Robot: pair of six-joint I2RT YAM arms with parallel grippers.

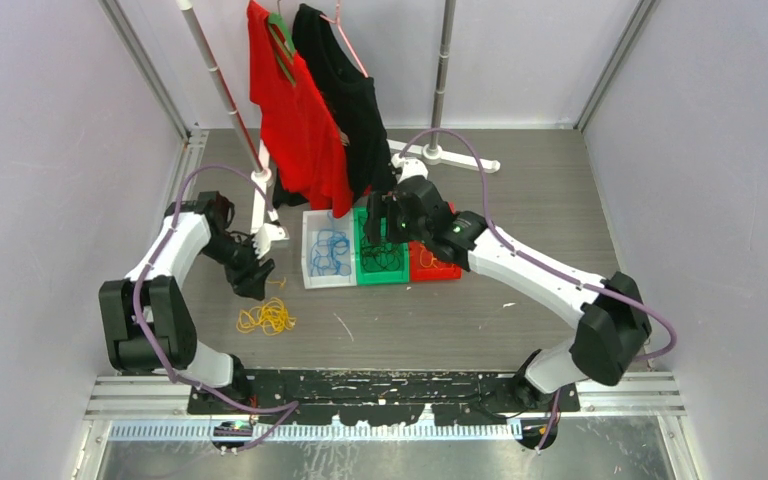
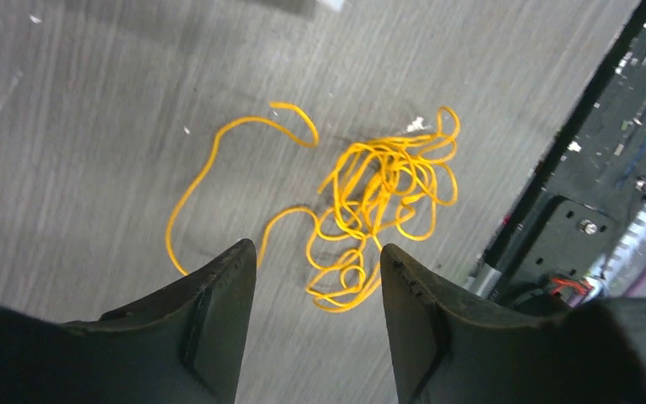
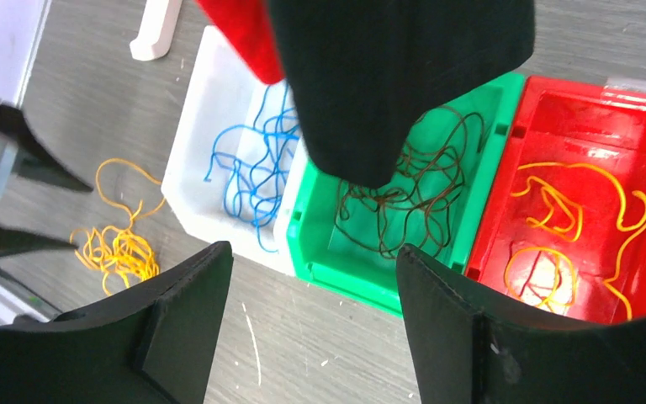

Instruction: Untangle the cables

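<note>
Toward the grey table's (image 1: 520,200) near left corner, a tangled bunch of thin yellow-orange cables (image 1: 266,318) lies beneath the left gripper (image 2: 318,252), half open and empty, which probably must pinch one strand next, while the right gripper (image 3: 313,251) hovers open and empty over the green plastic bin (image 3: 345,282).

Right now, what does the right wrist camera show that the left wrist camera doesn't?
Only the right wrist view: three bins side by side, a white bin holding blue cables, a green bin holding dark cables, and a red bin holding yellow-orange strands, with a black garment hanging over them.
Only the left wrist view: the black base plate at the table's edge.
Both: the loose yellow-orange bunch lying on the grey table, outside the bins.
</note>
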